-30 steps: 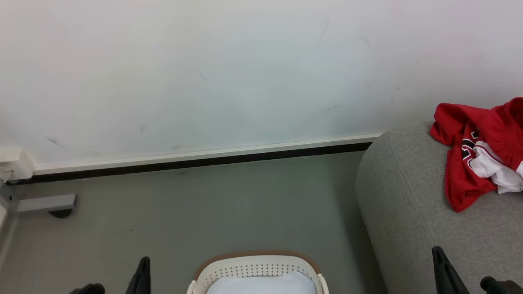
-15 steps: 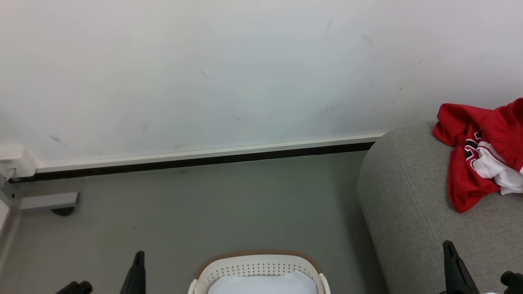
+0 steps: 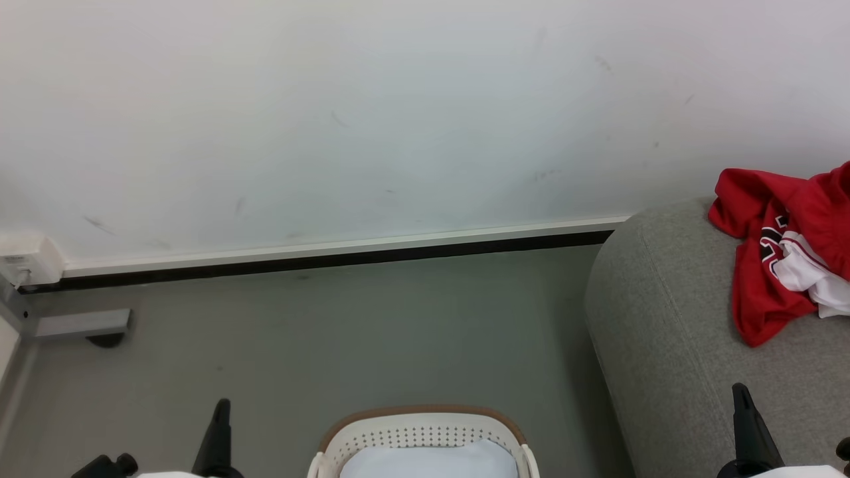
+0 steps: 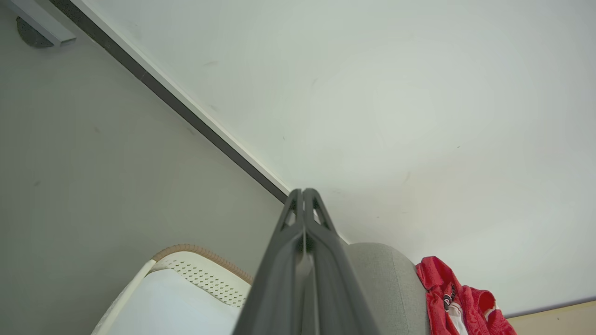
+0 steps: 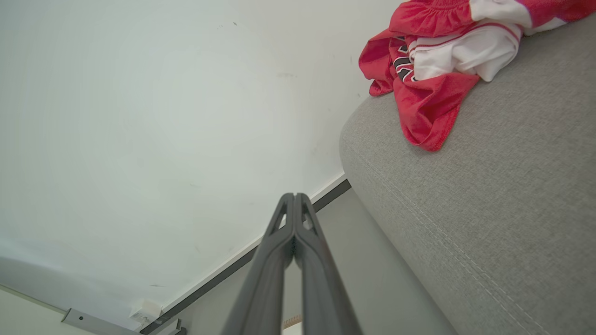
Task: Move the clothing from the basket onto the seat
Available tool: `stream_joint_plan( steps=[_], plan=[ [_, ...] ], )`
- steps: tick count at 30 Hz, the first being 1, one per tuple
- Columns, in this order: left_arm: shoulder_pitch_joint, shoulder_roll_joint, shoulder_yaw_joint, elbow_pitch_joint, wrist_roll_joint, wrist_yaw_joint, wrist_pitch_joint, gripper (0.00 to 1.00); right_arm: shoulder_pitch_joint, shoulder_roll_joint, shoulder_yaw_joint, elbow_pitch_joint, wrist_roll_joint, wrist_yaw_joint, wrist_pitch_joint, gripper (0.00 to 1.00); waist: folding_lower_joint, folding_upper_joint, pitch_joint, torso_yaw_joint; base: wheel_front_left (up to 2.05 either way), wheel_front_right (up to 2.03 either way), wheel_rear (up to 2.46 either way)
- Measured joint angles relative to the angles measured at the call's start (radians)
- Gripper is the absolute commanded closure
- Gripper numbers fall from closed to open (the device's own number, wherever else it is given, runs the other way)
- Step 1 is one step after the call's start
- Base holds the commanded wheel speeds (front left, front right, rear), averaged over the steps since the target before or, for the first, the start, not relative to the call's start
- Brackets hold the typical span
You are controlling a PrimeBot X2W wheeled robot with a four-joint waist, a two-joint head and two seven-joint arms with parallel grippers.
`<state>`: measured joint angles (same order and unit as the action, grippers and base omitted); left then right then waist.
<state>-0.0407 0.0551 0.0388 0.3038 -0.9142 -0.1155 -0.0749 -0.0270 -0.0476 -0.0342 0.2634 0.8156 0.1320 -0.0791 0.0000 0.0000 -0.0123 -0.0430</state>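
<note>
Two tools noted: left tool [image 3: 222, 406] and right tool [image 3: 741, 392], each with fingers pressed together, nothing held. One heap of red clothing [image 3: 777, 265] is seen on the sofa [image 3: 664, 332], ahead and right of the right tool, cut off at the frame edge; garment count unclear. One basket [image 3: 418, 425], between the tools, is cut off below; pale cloth [image 3: 428, 461] is seen inside.

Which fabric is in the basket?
The plain white fabric, lying in the basket; the red clothing with white trim sits on the grey seat.
</note>
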Motion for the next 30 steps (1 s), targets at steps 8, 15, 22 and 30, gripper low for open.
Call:
stream_joint_plan(
  steps=[8, 15, 22, 30],
  plan=[
    [-0.01, -0.001, 0.011, -0.01, -0.097, -0.003, 0.024, 1.0, -0.012, 0.0, -0.008, -0.002, 0.105, 0.0, 0.026, 1.0, 0.0, 0.0, 0.002, 0.004, 0.0, 0.0, 0.0],
    [-0.016, -0.002, 0.018, -0.015, -0.173, -0.003, 0.048, 1.0, -0.019, 0.0, -0.016, -0.003, 0.192, 0.0, 0.047, 1.0, 0.0, 0.0, 0.003, 0.008, 0.0, 0.0, 0.0],
    [-0.021, -0.002, 0.025, -0.02, -0.241, -0.007, 0.065, 1.0, -0.031, -0.001, -0.026, -0.005, 0.27, 0.0, 0.066, 1.0, 0.0, 0.0, 0.004, 0.012, 0.0, 0.0, 0.0],
    [-0.029, -0.003, 0.034, -0.025, -0.312, -0.007, 0.085, 1.0, -0.034, -0.001, -0.035, -0.006, 0.36, 0.0, 0.088, 1.0, 0.0, 0.0, 0.006, 0.016, 0.0, 0.0, 0.0]
  ],
)
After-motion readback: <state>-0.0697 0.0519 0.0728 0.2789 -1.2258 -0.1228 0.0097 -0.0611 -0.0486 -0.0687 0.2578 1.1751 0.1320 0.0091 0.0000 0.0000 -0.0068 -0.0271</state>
